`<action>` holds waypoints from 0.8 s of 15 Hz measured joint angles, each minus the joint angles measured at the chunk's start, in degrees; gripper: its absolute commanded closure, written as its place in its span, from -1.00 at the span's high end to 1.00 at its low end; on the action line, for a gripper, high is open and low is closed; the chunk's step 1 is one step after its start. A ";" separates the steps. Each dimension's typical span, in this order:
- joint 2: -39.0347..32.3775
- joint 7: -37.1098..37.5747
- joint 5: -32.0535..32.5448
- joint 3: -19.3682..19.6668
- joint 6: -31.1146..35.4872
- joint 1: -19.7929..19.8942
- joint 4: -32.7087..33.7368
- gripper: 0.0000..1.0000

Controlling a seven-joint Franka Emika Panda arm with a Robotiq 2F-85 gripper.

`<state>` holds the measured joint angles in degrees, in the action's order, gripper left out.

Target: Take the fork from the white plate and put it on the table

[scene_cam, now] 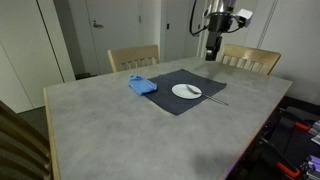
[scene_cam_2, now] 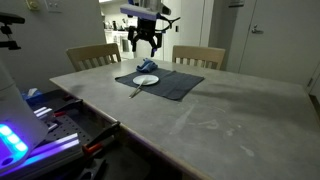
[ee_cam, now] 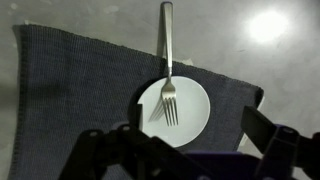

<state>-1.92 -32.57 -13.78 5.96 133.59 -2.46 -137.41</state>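
A small white plate (ee_cam: 175,108) sits on a dark placemat (ee_cam: 70,90). A silver fork (ee_cam: 167,60) lies with its tines on the plate and its handle reaching off the rim over the mat and table. In both exterior views the plate (scene_cam: 186,91) (scene_cam_2: 146,80) shows with the fork (scene_cam: 214,98) (scene_cam_2: 136,91) sticking out. My gripper (scene_cam: 212,50) (scene_cam_2: 146,42) hangs high above the plate, open and empty. In the wrist view its fingers (ee_cam: 190,150) frame the bottom edge.
A blue cloth (scene_cam: 141,84) (scene_cam_2: 148,68) lies on the mat's far corner. Three wooden chairs (scene_cam: 133,57) (scene_cam: 250,58) stand at the grey table (scene_cam: 120,125). Clutter and cables sit beyond the table edge (scene_cam_2: 40,125).
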 measured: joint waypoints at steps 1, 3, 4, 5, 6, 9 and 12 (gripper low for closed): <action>-1.45 -1.17 -1.08 -0.49 1.74 0.07 0.23 1.00; -4.51 -3.01 -2.47 -1.58 4.32 0.41 0.93 1.00; -6.11 -3.84 -3.05 -2.28 5.28 0.78 1.37 1.00; -7.64 -4.64 -3.65 -3.04 6.17 1.24 1.76 1.00; -9.22 -5.45 -4.42 -3.85 6.90 1.83 2.15 1.00; -14.32 -7.44 -6.23 -6.25 8.85 4.12 3.48 1.00; -19.11 -7.65 -6.27 -8.21 9.86 6.85 5.27 1.00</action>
<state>-21.03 -40.23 -20.05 -2.25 143.45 4.39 -132.14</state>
